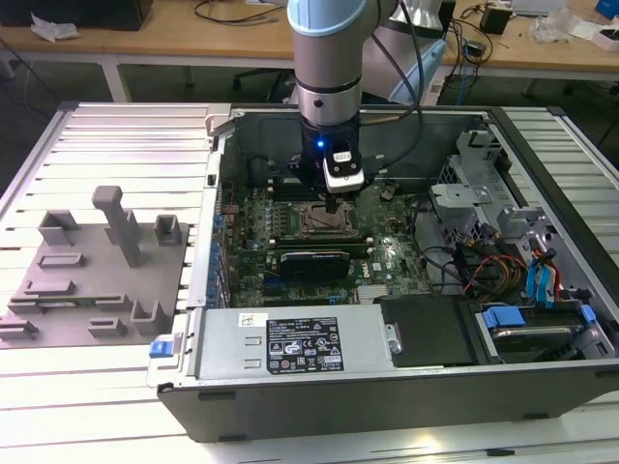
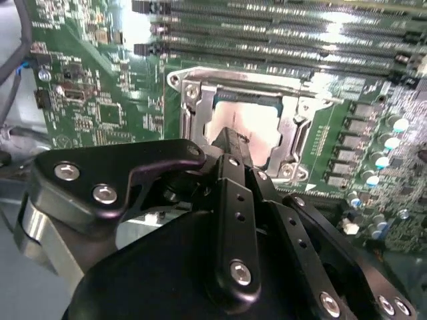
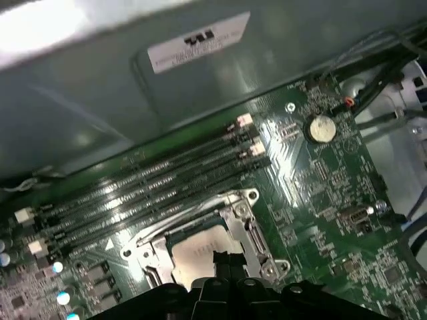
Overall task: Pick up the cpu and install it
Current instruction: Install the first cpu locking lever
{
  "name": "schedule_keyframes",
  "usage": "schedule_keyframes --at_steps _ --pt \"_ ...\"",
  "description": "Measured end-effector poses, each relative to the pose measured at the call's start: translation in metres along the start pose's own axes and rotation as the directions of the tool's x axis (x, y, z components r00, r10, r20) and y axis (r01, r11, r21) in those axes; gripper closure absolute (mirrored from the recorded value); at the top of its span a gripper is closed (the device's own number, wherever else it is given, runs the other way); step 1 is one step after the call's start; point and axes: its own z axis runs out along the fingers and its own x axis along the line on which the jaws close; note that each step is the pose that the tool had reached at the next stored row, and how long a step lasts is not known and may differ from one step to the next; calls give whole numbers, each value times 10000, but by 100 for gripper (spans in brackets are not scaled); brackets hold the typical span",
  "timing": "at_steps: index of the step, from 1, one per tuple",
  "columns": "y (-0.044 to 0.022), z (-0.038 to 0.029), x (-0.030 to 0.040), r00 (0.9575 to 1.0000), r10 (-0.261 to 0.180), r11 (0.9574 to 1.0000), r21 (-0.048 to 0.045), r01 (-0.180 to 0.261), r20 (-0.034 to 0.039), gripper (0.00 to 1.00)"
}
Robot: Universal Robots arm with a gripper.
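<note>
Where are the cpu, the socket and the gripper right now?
cpu [image 2: 257,123], second wrist view, on its pale metal top.
socket [image 3: 250,230], first wrist view, on its metal frame beside the chip.
gripper [image 1: 334,200], exterior view, at the fingertips above the socket.

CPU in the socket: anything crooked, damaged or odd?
Nothing stands out. In both wrist views the cpu lies flat and square inside the socket frame, with the gripper tip right at its top. No visible damage on the board around it.

cpu: pale silver top
socket frame: shiny grey metal
motherboard: green, fine pale tracing
gripper: black
tray: plain grey
tabletop: white, ribbed stripes
power supply: silver, black label
</note>
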Motion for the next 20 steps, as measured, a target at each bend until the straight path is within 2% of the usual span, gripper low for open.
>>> schedule_keyframes --at_steps 1,2,6,8,10,12,14,15,16,18,19,20 --pt "-1 0 -1 10000 -12 10000 84 12 31 89" --pt "-1 1 -1 9999 -36 9997 252 34 94 89" --pt "-1 0 -1 9999 -46 9997 256 44 95 89" --pt "-1 1 0 9994 -349 9992 219 348 81 89" --pt "-1 3 0 9969 -789 9968 167 788 63 89" --pt "-1 4 0 9898 -1422 9898 91 1422 41 89" --pt "-1 5 0 9841 -1773 9841 70 1773 36 89" --pt "-1 5 0 9812 -1929 9812 104 1928 38 89" --pt "-2 5 0 9771 -2126 9770 193 2125 42 89" --pt "-1 5 0 9716 -2366 9711 315 2365 17 89" --pt "-1 5 0 9691 -2465 9685 352 2463 1 89" --pt "-2 5 0 9666 -2562 9660 348 2561 -8 89"
